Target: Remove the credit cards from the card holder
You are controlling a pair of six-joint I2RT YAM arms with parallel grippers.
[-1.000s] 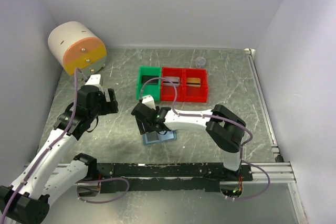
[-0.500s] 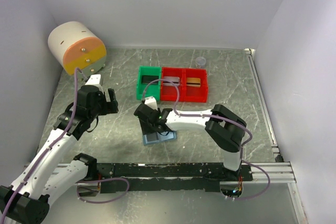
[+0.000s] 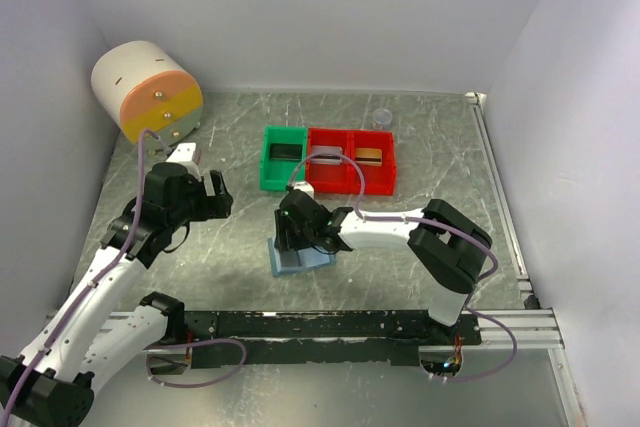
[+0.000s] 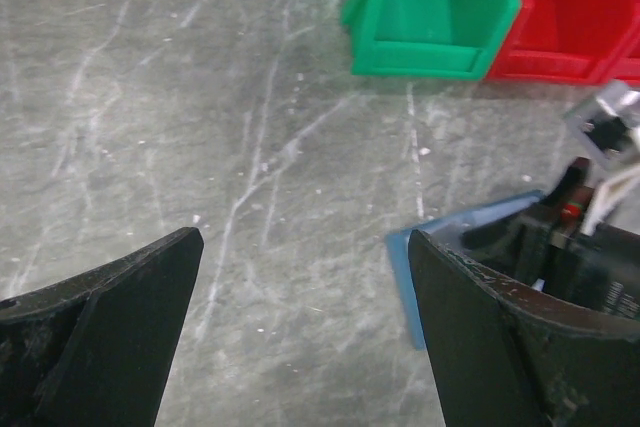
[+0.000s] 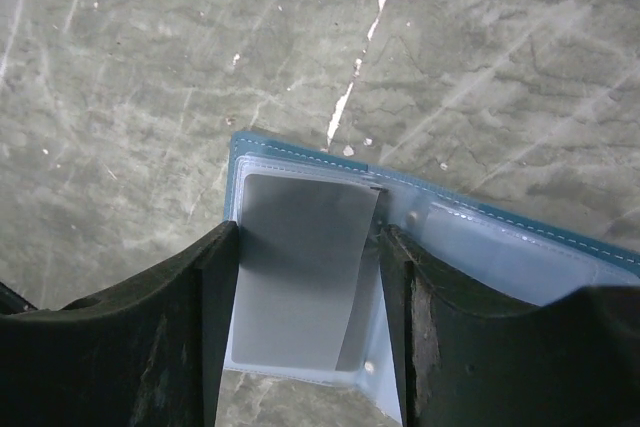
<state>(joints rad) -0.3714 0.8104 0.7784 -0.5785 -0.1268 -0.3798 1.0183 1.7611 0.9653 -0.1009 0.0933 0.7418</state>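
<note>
Left gripper [image 4: 303, 240] hangs with its jaws spread wide and nothing between them, over bare tabletop to the left of the work; I judge it is setting out towards it to help the other arm. Just right of it the small flat blue-grey two-panel card holder [image 3: 305, 261] lies opened on the table, clear inner pockets facing up. Right gripper [image 5: 305, 237] is down on it, jaws half drawn in along the two long edges of a thin silvery-grey rectangular card [image 5: 300, 277] in one panel; whether the pads actually pinch it I cannot tell. That straddle suits sliding the card out. Beyond, a green plastic bin [image 3: 283, 183] holds a dark card [image 3: 287, 151], and joined red plastic bins [image 3: 380, 185] hold a greyish card [image 3: 325, 155] and a gold-copper card [image 3: 370, 156], probably the drop spots. The grey-green marbled table [image 3: 450, 167] is scratched, a cream-and-orange drum [image 3: 145, 87] sits in its far left corner, and plain white walls [image 3: 330, 17] close it in.
</note>
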